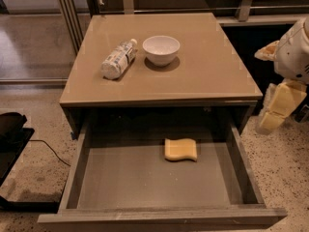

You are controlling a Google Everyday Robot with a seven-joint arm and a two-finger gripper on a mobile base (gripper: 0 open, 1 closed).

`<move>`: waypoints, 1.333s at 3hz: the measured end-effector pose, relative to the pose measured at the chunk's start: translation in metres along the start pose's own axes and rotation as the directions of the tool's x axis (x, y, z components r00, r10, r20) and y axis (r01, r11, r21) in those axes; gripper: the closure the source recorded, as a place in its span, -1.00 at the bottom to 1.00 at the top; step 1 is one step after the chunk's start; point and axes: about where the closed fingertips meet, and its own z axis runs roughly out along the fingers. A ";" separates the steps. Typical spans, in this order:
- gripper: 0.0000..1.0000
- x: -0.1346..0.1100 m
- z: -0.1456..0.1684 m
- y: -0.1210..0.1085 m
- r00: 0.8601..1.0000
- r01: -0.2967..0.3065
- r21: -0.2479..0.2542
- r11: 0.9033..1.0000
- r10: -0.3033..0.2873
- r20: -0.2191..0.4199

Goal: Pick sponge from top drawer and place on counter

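The pale-yellow sponge point(180, 149) lies flat on the bare bottom of the open top drawer point(120, 178), right of centre and towards the back. The tan counter point(207, 76) is above it. My gripper point(278, 106) hangs at the far right of the view, outside the cabinet, beside the counter's right front corner and higher than the counter top. It is well apart from the sponge and holds nothing that I can see.
A white bowl point(161, 49) and a plastic bottle point(117, 60) lying on its side sit on the back left half of the counter. A black base with a cable point(14, 144) lies on the speckled floor at the left. Railings stand behind the cabinet.
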 end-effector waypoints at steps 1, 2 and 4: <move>-1.00 0.009 0.041 -0.004 0.994 0.036 -0.025 0.999 -0.033 0.106; -1.00 0.012 0.076 0.009 0.978 0.085 -0.055 0.995 -0.073 0.195; -1.00 0.012 0.107 0.036 0.972 0.119 -0.089 0.989 -0.097 0.212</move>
